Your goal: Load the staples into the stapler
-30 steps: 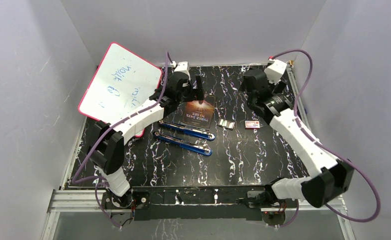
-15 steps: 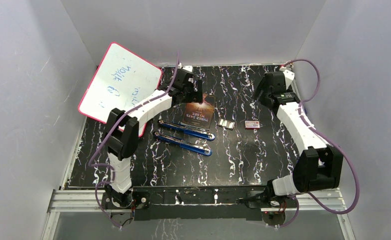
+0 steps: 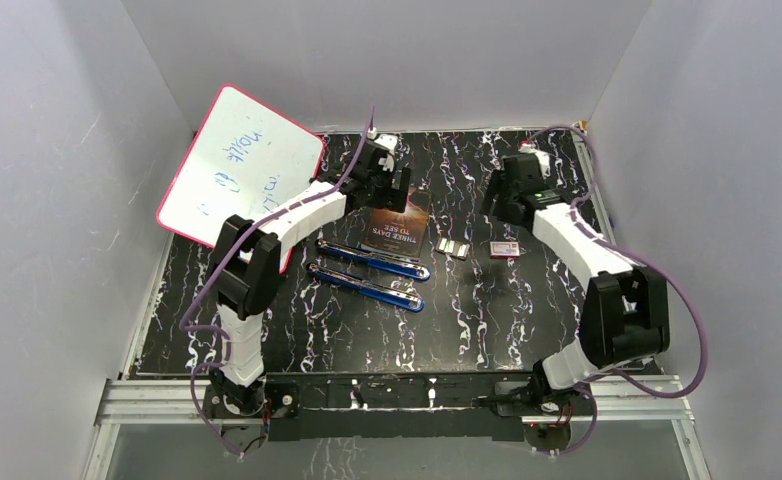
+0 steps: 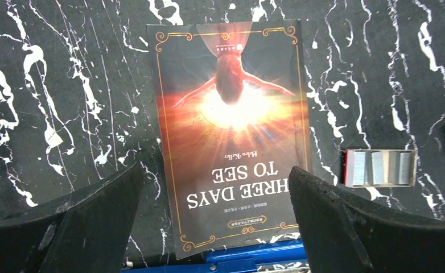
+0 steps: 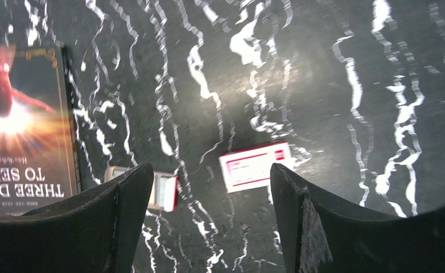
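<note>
The staples (image 4: 379, 168) lie centre right in the left wrist view. We judge them light, thin and easily snapped; pinch the long edges. Both left gripper (image 4: 215, 168) and right gripper (image 5: 211, 166) stand spread, empty.

**Black marble, blue staplers**

The table (image 3: 487, 320) is black with white marble veining. The book (image 4: 231, 142) is dark, with an orange-red burst, a gold scroll border and white lettering. The staples (image 4: 379, 168) are silvery-grey in a red-edged tray (image 4: 347, 168). The box (image 5: 256, 166) is white with red bands. The staplers (image 3: 372, 258) are blue with silvery trim. The whiteboard (image 3: 242, 170) is white, pink-rimmed, with blue scribbles. The arms (image 3: 577, 235) are white and black, their cables (image 3: 682, 330) purple
</note>
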Tool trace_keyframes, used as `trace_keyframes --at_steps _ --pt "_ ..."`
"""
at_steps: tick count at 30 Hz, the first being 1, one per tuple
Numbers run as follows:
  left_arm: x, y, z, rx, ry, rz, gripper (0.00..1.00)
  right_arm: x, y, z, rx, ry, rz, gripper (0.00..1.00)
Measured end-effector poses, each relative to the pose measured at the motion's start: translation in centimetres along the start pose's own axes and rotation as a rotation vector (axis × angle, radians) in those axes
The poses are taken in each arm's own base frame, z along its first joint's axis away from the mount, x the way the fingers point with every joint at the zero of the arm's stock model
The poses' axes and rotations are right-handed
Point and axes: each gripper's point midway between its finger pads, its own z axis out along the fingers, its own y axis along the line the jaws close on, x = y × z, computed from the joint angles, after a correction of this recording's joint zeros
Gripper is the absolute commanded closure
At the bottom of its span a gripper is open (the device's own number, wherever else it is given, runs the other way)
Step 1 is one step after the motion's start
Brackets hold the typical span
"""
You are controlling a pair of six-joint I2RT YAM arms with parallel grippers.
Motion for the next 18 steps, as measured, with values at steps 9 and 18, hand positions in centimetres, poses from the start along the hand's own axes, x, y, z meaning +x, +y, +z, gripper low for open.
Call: trace_keyframes --at_steps 9,18 --pt "1.4 1.3 0.2 -0.042 0.035 0.087 0.03 4.4 6.4 0.3 -0.077 0.049 -0.106 0.44" --pt "2.4 2.2 -0.1 -0.078 0.077 0.124 0.02 5.4 8.0 1.0 -0.091 0.049 -0.116 0.34"
